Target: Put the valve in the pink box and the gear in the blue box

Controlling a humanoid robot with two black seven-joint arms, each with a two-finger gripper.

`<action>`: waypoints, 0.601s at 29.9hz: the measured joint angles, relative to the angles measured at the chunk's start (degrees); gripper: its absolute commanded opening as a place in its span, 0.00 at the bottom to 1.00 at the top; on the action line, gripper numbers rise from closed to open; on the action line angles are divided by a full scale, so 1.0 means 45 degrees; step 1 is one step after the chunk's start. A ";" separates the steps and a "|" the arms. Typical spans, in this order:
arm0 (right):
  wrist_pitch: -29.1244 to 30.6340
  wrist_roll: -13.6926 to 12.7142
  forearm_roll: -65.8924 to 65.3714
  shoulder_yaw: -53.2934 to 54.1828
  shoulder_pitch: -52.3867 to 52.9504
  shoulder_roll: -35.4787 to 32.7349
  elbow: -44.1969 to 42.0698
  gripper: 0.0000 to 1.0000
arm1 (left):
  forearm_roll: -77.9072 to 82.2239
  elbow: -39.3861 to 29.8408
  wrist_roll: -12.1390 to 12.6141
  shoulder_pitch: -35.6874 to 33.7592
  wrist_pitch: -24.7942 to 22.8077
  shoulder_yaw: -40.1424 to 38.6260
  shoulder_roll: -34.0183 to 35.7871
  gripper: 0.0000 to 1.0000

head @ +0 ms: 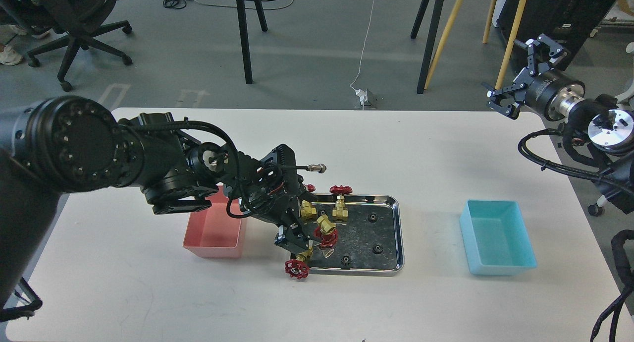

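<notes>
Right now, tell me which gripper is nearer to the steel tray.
Left. The left gripper is at the steel tray's left edge, among the valves there. The right gripper is raised far off to the tray's right, beyond the table's far right corner.

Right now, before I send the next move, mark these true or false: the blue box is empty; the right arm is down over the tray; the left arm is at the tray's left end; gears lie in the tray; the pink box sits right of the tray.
1. The blue box is empty: true.
2. The right gripper is over the tray: false, it is raised beyond the table's far right corner, jaws open.
3. The left gripper is at the tray's left end: true, among the valves.
4. Gears lie in the tray: true.
5. The pink box sits right of the tray: false, left.
</notes>
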 measured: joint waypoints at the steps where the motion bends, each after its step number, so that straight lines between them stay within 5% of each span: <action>1: 0.0000 0.0006 0.0000 0.0000 0.0000 0.0000 0.0000 0.99 | 0.0025 0.0075 -0.0001 0.0028 0.0027 -0.0002 0.0000 1.00; 18: 0.0000 0.0074 0.0000 0.0001 -0.0018 0.0117 0.0000 0.99 | 0.0212 0.1668 0.0002 0.1398 -0.0043 -0.0103 0.0000 1.00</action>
